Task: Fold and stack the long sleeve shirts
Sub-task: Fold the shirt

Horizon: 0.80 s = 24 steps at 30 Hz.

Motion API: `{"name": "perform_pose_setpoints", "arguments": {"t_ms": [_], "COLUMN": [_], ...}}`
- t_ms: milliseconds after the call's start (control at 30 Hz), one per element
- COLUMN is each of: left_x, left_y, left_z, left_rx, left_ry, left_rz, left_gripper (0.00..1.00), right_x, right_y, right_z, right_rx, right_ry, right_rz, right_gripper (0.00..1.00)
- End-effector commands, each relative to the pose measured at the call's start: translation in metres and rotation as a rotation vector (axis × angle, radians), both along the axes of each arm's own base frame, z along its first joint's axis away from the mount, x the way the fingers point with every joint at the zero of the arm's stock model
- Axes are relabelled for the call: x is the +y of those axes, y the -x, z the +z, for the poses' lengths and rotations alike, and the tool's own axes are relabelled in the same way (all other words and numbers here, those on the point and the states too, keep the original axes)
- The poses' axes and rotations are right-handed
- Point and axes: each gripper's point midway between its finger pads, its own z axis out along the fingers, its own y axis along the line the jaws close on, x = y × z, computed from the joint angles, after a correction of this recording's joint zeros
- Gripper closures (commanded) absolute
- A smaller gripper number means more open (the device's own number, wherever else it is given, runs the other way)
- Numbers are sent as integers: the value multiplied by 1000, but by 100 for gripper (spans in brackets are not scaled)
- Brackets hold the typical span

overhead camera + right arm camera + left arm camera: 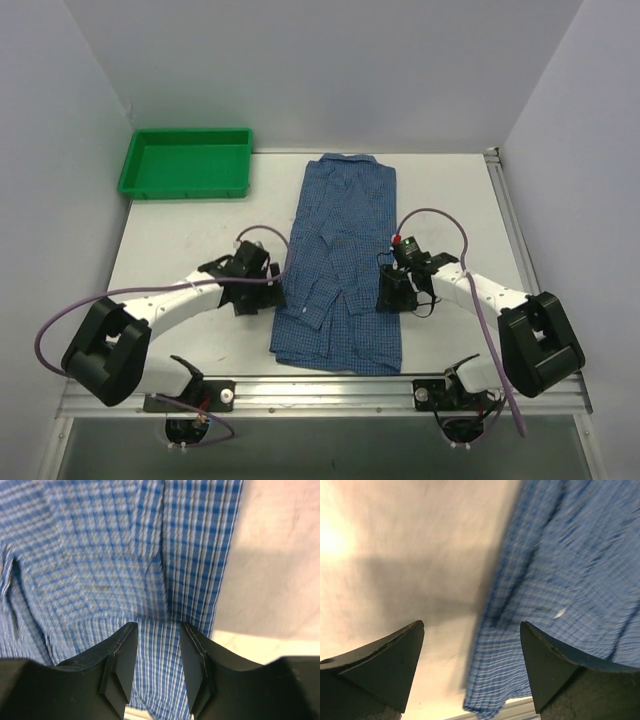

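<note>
Hovering at opposite side edges of the blue checked shirt (345, 270), which is lying flat on the table (190, 250), the left gripper (472, 630) is standing wide apart and the right gripper (157, 630) narrowly apart, clamping nothing, so a shallow single-layer pinch is risking slippage and a skewed fold.
</note>
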Motion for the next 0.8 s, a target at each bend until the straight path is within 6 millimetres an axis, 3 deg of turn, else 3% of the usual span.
{"name": "perform_pose_setpoints", "arguments": {"t_ms": [0, 233, 367, 500, 633, 767], "left_x": [-11, -23, -31, -37, -41, -41], "left_y": [17, 21, 31, 44, 55, 62], "left_z": [1, 2, -1, -7, -15, -19], "left_rx": [24, 34, 55, 80, 119, 136], "left_ry": [110, 176, 187, 196, 188, 181], "left_rz": [16, 17, 0, -11, -24, -35], "left_gripper": [14, 14, 14, 14, 14, 17], "right_x": [-1, -3, 4, -11, -37, -48], "right_y": [-20, -54, -56, -38, 3, 33], "right_z": [-4, -13, 11, 23, 13, 4], "right_rx": [-11, -8, -50, -67, 0, 52], "right_ry": [6, 20, -34, -24, -19, -35], "right_rz": [-36, -66, -66, -135, -231, -300], "right_gripper": [61, 62, 61, 58, 52, 45]}}
